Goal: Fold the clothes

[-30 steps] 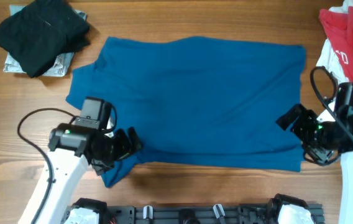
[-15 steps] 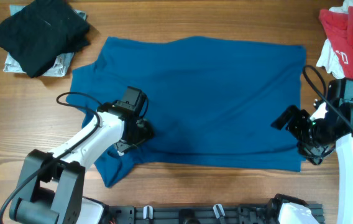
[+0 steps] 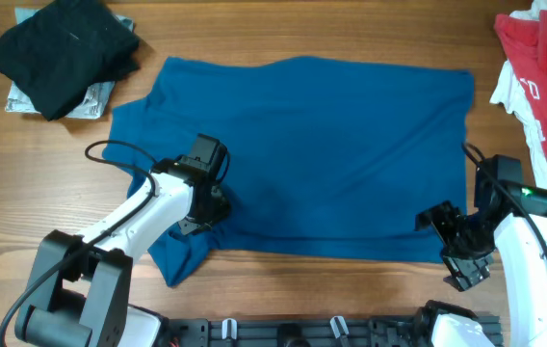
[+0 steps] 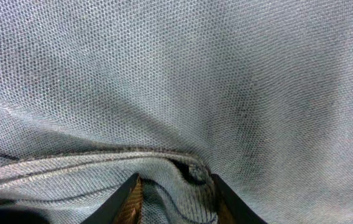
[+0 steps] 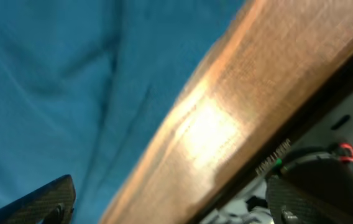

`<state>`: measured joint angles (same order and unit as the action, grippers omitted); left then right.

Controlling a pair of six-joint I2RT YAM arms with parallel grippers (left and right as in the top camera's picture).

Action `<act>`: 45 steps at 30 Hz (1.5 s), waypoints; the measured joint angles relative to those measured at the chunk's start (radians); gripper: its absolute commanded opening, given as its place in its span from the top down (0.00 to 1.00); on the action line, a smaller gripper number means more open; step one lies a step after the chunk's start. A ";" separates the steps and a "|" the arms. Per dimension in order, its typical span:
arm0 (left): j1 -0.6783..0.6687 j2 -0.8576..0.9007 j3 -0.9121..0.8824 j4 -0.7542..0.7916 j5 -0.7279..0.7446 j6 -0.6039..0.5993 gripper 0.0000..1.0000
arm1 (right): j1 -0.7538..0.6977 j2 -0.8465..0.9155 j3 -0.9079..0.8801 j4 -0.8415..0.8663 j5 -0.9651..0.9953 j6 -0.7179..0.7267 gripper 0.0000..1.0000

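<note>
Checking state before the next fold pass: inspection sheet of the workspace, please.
Surface: wooden table, no damage seen.
Job's things: shirt spread flat mid-table, its near-left corner rumpled; black garment heaped far left; red-and-white garment at the far right edge.
Clutter: grey item under the black garment, cannot tell what it is.
Grippers: left gripper down on the shirt with a fold between its fingers, clamped or not unclear; right gripper open at the shirt's near-right corner.
Cables: left cable loops above the shirt's left edge; right cable arcs beside the shirt's right edge.
Surroundings: black rail along the near table edge.
</note>
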<state>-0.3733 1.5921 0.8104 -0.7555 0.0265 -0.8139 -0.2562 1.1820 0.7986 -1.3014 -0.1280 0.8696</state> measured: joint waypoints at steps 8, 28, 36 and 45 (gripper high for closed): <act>0.000 0.000 0.000 -0.025 -0.003 0.000 0.66 | 0.000 -0.001 -0.096 0.163 0.156 0.234 0.00; 0.000 0.001 0.000 -0.041 -0.003 0.000 0.96 | -0.061 -0.004 -0.353 0.521 0.149 0.300 0.60; 0.000 -0.040 0.000 -0.082 -0.009 0.000 0.96 | -0.062 -0.004 -0.353 0.547 0.129 0.332 0.96; 0.000 -0.265 0.000 -0.187 -0.023 0.000 0.96 | -0.062 -0.001 -0.190 0.311 0.133 0.330 0.96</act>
<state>-0.3733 1.3273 0.8104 -0.9421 0.0040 -0.8143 -0.3180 1.1809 0.6090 -0.9901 0.0051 1.1999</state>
